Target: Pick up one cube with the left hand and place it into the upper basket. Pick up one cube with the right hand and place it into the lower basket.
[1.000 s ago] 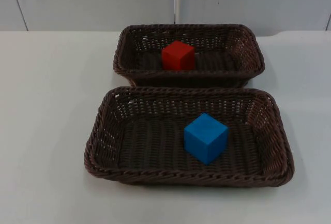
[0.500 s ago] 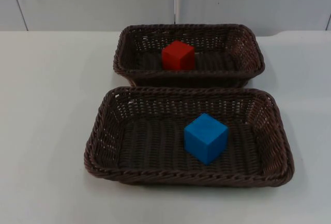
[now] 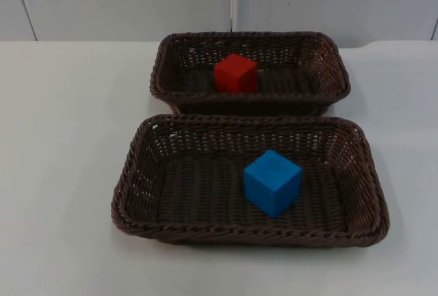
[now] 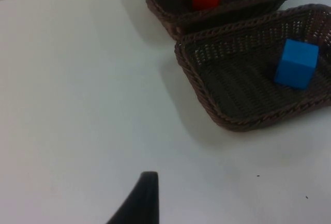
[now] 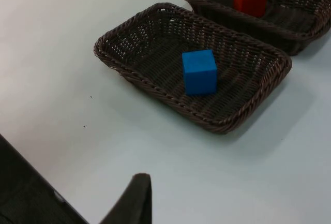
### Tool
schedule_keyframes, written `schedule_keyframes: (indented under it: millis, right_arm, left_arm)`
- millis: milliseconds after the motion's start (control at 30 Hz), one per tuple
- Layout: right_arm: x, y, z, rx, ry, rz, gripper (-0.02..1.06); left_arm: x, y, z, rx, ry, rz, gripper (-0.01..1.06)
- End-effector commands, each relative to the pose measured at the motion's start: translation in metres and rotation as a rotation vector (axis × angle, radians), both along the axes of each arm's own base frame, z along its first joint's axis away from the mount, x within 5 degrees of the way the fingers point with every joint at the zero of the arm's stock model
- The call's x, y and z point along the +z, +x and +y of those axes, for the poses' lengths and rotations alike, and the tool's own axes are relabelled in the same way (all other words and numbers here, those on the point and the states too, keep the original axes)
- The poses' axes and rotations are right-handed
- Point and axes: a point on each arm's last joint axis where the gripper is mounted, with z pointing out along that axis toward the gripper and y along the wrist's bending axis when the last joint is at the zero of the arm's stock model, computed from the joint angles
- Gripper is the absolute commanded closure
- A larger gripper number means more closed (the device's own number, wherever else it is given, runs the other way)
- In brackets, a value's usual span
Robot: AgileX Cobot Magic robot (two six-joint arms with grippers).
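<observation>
Left gripper (image 4: 142, 203) and right gripper (image 5: 134, 200) each hang above bare white table (image 3: 61, 173), touching nothing — how wide either stands I cannot tell. Red cube (image 3: 236, 73) sits in the upper basket (image 3: 328, 57); blue cube (image 3: 272, 182) — one corner toward the camera — sits in the lower basket (image 3: 137, 173). Both baskets run long side left-right, before a grey partition wall (image 3: 123, 2).

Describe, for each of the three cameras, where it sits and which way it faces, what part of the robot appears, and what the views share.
Top view: fixed above, looking down and forward at the upper basket with the red cube and the lower basket with the blue cube.
Left wrist view: on the left arm, off the baskets' side; one black fingertip shows.
Right wrist view: on the right arm, opposite side; one fingertip shows.
Shared: both baskets and cubes.
</observation>
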Motion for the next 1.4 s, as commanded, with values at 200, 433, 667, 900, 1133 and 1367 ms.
schedule_keyframes:
  millis: [200,433,667,900,1133,1367]
  right_arm:
    - [-0.0007,-0.0002,-0.0001,0.006,0.002,-0.001,-0.01]
    - [-0.0007,-0.0002,-0.0001,0.006,0.002,-0.001,-0.01]
    - [-0.0007,-0.0003,0.0,0.007,0.003,0.0,-0.01]
    - [-0.0007,-0.0003,0.0,0.007,0.003,0.0,-0.01]
    - [-0.0007,-0.0003,0.0,0.007,0.003,0.0,-0.01]
    - [-0.0007,-0.0003,0.0,0.007,0.003,0.0,-0.01]
  left_arm:
    - [-0.0015,-0.0046,0.0016,0.016,-0.017,-0.026,0.0]
    - [-0.0015,-0.0044,0.0016,0.051,-0.015,-0.026,0.0]
    - [-0.0016,-0.0042,0.0017,0.091,-0.01,-0.028,0.0]
    - [-0.0016,-0.0038,0.0011,0.186,-0.009,-0.028,0.0]
    - [-0.0016,-0.0033,0.0005,0.303,-0.008,-0.029,0.0]
    - [-0.0016,-0.0028,0.0,0.397,-0.006,-0.029,0.0]
